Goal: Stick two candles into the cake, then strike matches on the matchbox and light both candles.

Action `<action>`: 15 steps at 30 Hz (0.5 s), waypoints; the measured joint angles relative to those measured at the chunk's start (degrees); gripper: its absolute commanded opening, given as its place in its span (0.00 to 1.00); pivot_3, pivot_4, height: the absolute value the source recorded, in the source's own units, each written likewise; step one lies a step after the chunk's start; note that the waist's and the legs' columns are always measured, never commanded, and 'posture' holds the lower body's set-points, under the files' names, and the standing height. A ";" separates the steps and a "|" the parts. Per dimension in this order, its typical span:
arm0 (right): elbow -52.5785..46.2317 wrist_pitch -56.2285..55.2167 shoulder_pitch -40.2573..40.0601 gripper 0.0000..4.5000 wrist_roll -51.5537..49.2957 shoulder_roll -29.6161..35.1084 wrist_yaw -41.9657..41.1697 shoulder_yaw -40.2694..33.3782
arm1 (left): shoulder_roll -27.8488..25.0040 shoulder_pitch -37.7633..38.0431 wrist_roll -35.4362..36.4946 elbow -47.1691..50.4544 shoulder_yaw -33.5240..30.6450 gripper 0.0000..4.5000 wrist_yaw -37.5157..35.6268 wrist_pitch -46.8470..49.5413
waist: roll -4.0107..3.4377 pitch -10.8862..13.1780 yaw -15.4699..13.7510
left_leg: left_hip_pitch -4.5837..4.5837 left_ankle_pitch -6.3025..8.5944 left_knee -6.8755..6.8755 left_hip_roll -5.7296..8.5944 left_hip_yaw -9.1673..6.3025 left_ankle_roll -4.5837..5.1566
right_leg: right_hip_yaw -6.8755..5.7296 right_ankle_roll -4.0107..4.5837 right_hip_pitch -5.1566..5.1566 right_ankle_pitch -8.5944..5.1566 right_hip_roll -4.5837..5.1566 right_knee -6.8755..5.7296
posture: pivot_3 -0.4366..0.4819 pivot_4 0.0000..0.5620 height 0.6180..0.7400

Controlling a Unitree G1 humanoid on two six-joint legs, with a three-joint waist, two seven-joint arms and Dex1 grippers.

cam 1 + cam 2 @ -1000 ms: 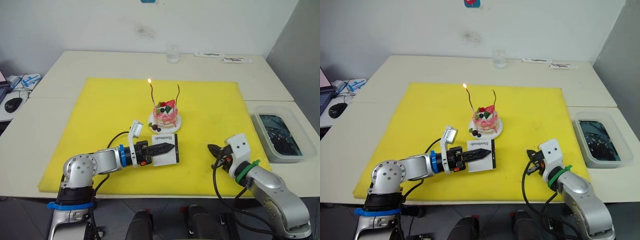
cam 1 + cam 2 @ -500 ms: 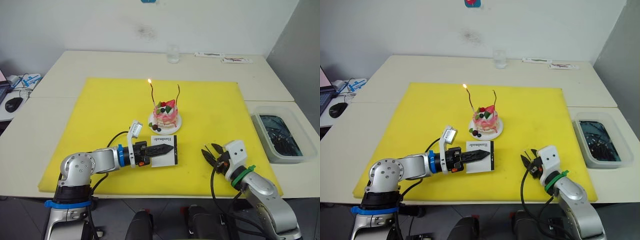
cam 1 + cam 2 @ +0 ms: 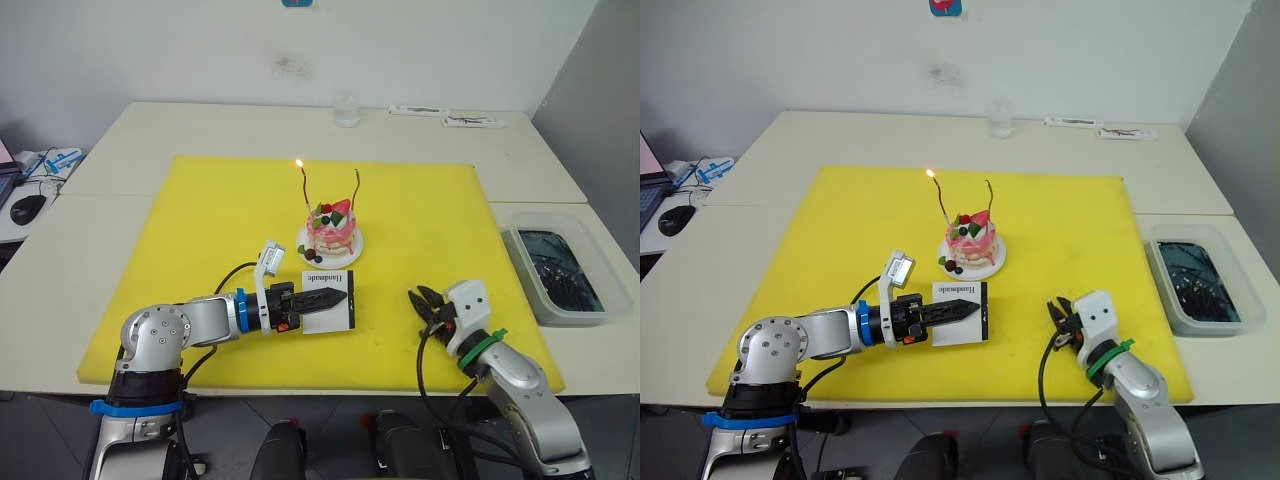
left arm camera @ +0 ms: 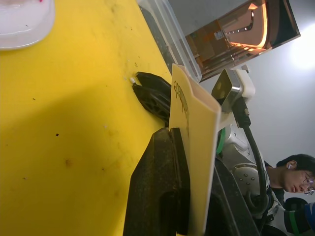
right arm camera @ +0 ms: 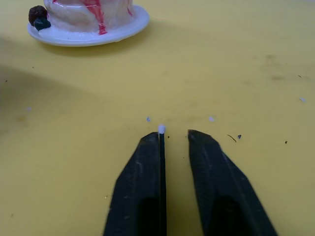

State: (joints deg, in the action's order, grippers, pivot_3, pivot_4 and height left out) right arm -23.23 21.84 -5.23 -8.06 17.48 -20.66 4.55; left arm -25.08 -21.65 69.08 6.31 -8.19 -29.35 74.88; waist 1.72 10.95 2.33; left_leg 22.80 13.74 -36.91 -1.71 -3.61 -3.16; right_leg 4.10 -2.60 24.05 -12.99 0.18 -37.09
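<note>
The cake sits on its white plate in the middle of the yellow mat. Two candles stand in it: the left candle burns with a small flame, the right candle shows no flame. My left gripper is shut on the white matchbox, holding it just in front of the cake. My right gripper stands open low over the mat, to the right of the matchbox. A thin dark match with a white tip lies along the inner edge of one finger.
A clear bin with dark contents stands off the mat at the right. A glass and small flat items are at the table's far edge. A mouse lies far left. A person is in the left wrist view.
My right gripper has shifted a little to the left, toward the matchbox, and its arm has swung in behind it. The left gripper, matchbox, cake and flame are unchanged.
</note>
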 measured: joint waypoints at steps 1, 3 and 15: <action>-0.18 0.19 -0.07 0.00 0.08 0.00 0.09 0.03 | 0.00 0.00 0.00 0.00 0.00 0.00 0.00 0.00 | 0.01 -0.01 0.00 | 0.00 0.00 0.00 0.00 0.00 0.00 | 0.00 0.00 0.00 0.00 0.00 0.00 | 0.48 0.27 1.00; -0.83 1.08 -0.55 0.00 0.16 -0.01 0.46 0.13 | 0.00 0.00 0.00 0.00 0.00 0.00 0.00 0.00 | 0.01 -0.01 0.00 | 0.00 0.00 0.00 0.00 0.00 0.00 | 0.00 0.00 0.00 0.00 0.00 0.00 | 0.48 0.27 1.00; -4.69 5.00 -0.89 0.00 -0.65 1.25 -0.73 0.00 | 0.18 0.01 -0.02 0.00 -0.01 0.00 0.03 -0.02 | 0.01 -0.01 -0.08 | 0.03 0.00 0.05 0.00 0.00 0.00 | -0.01 0.03 0.02 -0.02 0.00 0.01 | 0.48 0.27 1.00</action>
State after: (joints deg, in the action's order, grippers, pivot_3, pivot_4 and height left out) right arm -27.92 26.84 -6.12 -8.71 18.73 -21.39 4.55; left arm -24.89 -21.65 69.07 6.31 -8.19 -29.32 74.86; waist 1.72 10.94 2.25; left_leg 22.83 13.74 -36.86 -1.71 -3.61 -3.16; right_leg 4.09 -2.57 24.07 -13.01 0.18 -37.08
